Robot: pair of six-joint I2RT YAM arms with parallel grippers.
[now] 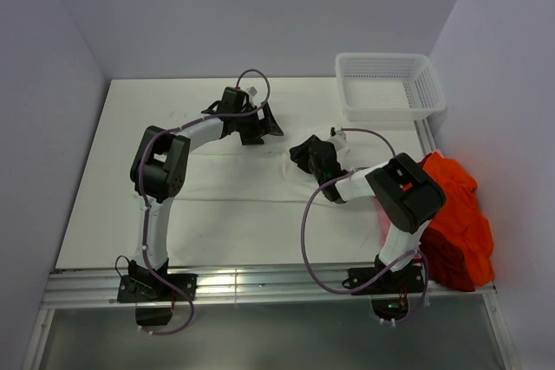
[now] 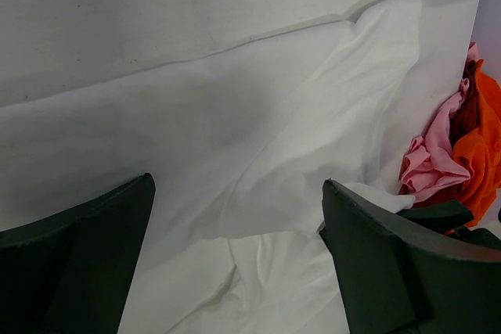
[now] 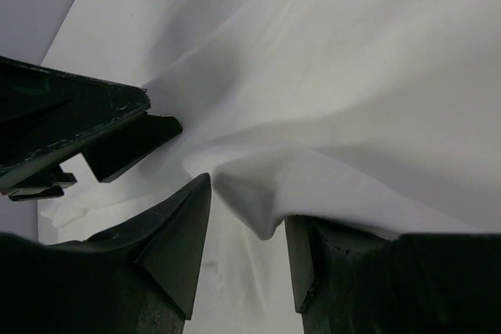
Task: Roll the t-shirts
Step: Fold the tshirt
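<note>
STEP: rolling white tee (image 1: 251, 186), spread mid-table; orange tees (image 1: 455, 214) at right edge | LEFT: left gripper (image 2: 236, 183) wide apart over cloth | RIGHT: right gripper (image 3: 249, 199) apart, fold loose between jaws | METHOD: pinch both hem ends level; roll evenly.

The left arm (image 1: 160, 166) reaches forward, its left gripper (image 2: 239, 193) spread wide. The right arm (image 1: 403, 192) bends inward, its right gripper (image 3: 246, 201) partly parted.
</note>
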